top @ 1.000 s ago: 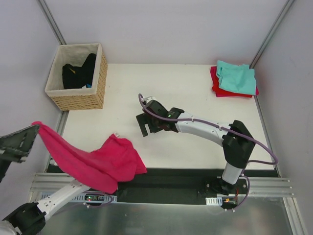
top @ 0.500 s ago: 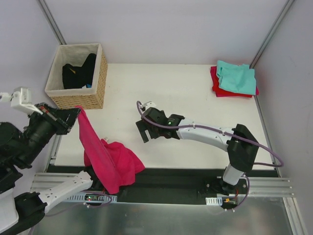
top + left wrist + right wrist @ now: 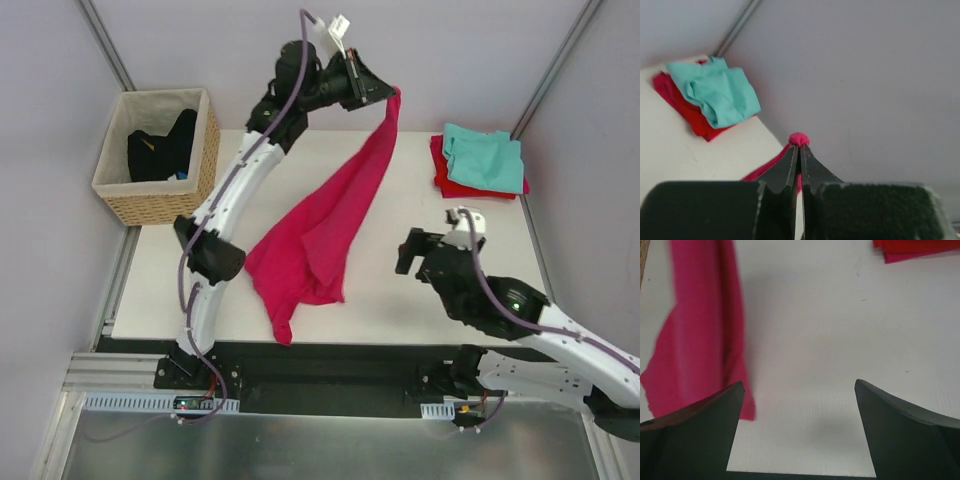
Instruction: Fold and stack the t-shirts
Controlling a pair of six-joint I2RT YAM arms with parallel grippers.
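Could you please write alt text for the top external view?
The left claw, raised high, holds a magenta-pink t-shirt by one edge so that it hangs down toward the white table. The right claw is open to its right; a teal t-shirt lies on a red t-shirt in the far right corner.

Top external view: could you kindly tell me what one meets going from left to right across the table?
From the left: wicker basket → magenta t-shirt, hanging from the left gripper → open right gripper → folded teal t-shirt lying on the red t-shirt.
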